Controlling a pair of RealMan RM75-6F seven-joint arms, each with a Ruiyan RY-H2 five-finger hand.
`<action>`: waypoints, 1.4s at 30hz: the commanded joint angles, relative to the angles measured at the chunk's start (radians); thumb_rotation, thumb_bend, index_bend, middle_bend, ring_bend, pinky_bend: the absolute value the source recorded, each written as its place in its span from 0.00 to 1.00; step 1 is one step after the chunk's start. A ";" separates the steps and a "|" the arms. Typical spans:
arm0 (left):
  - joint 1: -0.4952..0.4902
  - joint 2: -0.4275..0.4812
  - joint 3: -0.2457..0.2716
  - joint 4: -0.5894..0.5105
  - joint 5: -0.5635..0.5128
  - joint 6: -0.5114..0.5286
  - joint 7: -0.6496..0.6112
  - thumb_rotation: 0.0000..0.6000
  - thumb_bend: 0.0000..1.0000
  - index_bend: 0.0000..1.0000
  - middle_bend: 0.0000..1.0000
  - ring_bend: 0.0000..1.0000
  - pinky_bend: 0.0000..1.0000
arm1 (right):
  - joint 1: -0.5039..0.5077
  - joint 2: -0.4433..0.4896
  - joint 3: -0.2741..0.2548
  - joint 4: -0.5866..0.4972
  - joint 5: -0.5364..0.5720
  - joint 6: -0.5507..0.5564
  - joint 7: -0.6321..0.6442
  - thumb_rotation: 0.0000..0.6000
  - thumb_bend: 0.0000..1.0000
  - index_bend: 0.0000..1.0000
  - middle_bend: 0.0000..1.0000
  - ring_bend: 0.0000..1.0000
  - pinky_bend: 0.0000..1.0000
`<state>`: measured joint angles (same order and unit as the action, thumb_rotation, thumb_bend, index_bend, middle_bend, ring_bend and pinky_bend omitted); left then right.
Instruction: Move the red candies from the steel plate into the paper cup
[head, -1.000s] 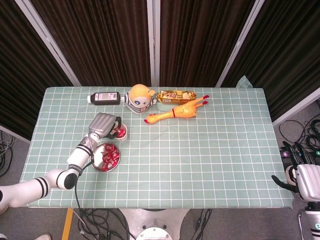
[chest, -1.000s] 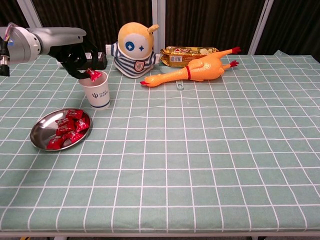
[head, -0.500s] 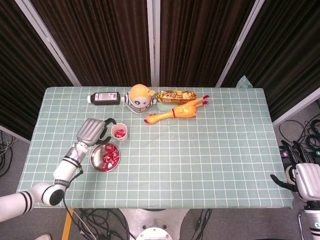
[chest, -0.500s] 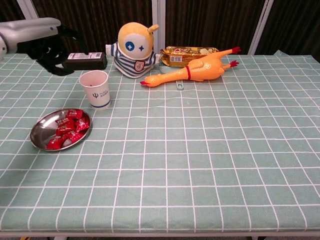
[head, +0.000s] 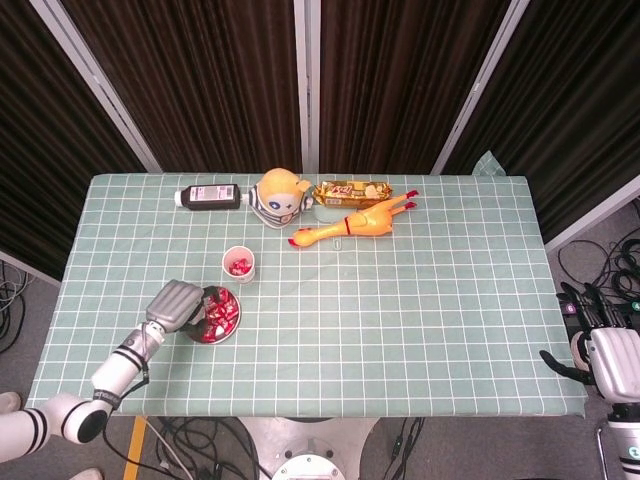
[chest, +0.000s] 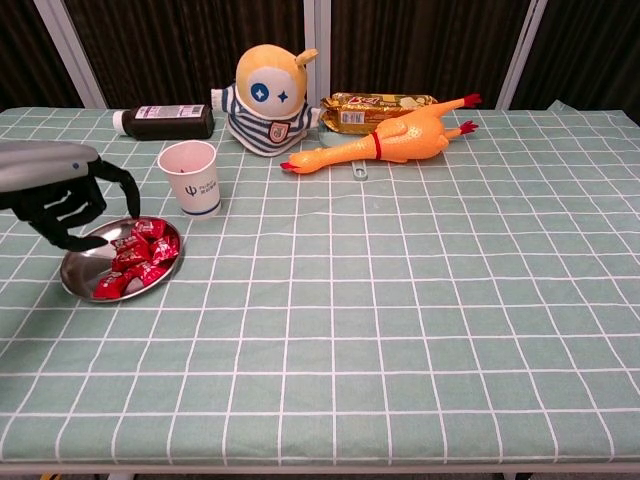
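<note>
The steel plate (chest: 77, 284) (head: 228, 329) lies near the table's front left with several red candies (chest: 138, 258) (head: 221, 316) piled in it. Behind it stands the white paper cup (chest: 192, 178) (head: 239, 264), with red candy showing inside in the head view. My left hand (chest: 68, 205) (head: 177, 305) hovers over the plate's left side, fingers apart and curved downward, nothing held. My right hand (head: 604, 350) hangs off the table's right front corner, holding nothing, fingers apart.
Along the back stand a dark bottle (chest: 163, 121) on its side, a yellow plush doll (chest: 266, 101), a snack packet (chest: 375, 108) and a rubber chicken (chest: 395, 137). The green checked tablecloth (chest: 400, 300) covers the table.
My left hand dropped a red candy into the cup, then swung back toward me and down to the plate's left side. The right hand stayed put.
</note>
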<state>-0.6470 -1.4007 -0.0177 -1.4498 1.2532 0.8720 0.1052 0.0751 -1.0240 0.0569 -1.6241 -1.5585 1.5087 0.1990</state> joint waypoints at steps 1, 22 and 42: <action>-0.004 -0.017 0.016 0.005 -0.008 -0.020 0.031 1.00 0.35 0.45 0.89 0.83 0.98 | 0.001 -0.001 0.000 0.000 0.002 -0.002 -0.001 1.00 0.08 0.04 0.21 0.01 0.15; -0.023 -0.014 0.013 0.003 -0.183 -0.074 0.217 1.00 0.35 0.45 0.89 0.83 0.98 | 0.000 -0.003 -0.001 -0.002 0.000 0.000 -0.003 1.00 0.08 0.04 0.21 0.01 0.15; -0.025 -0.108 -0.048 0.141 -0.165 -0.056 0.128 1.00 0.30 0.46 0.89 0.83 0.98 | -0.004 -0.001 -0.003 -0.010 0.001 0.003 -0.013 1.00 0.08 0.04 0.21 0.01 0.16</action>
<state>-0.6692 -1.5044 -0.0612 -1.3113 1.0928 0.8176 0.2305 0.0713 -1.0247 0.0537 -1.6340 -1.5575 1.5118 0.1856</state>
